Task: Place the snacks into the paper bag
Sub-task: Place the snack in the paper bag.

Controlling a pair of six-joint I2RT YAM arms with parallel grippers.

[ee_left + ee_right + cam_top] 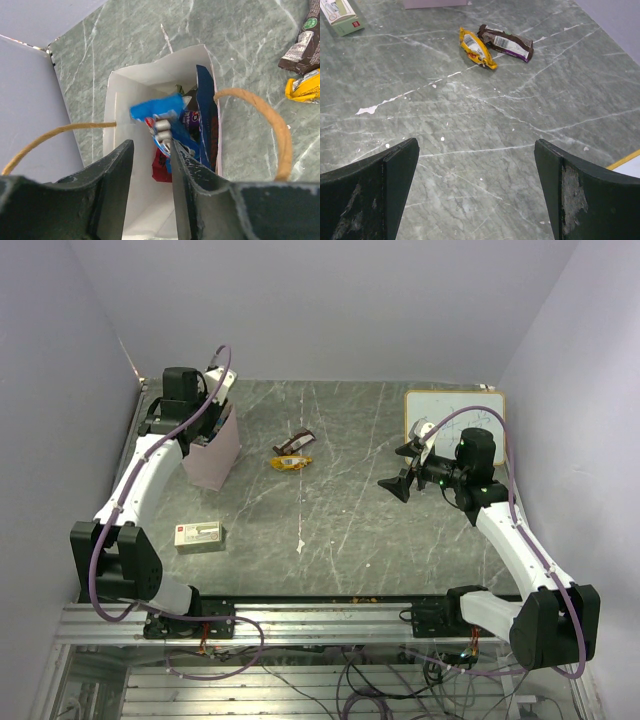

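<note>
At the far left of the grey marbled table (330, 540), found the small pale pinkish-mauve paper bag (212, 455) standing upright, mouth open, twine handles splayed to either side. Directly over that mouth, saw the left gripper (151, 150) with fingers part-way apart and pinching nothing. Noted a bright blue crinkled packet (157, 109) dropping into the bag below the fingertips, not squeezed between the two.

Inside the bag, made out besides it a larger dark blue packet (205, 115) on edge along the wall (125, 100), a purple wrapper (191, 119) and a red wrapper (161, 167) lower down. Could not tell the rest underneath.

Mid-table, well apart from the bag, spotted two snacks touching: a yellow foil packet (292, 463) and a dark brown wrapped bar (295, 445).

Judged both light, thin and slick, apt to skate on the stone under any sideways nudge and to crumple rather than break. Reckoned on a pinch from above across the narrow width near the middle, one at a time. Took the bag for flimsy and easy to tip, so best entered from straight overhead.

Over the right half, saw the right gripper (476, 145) spread wide and empty, facing that pair. Left out of account the pale beige rectangular box (198, 534) near the front.
</note>
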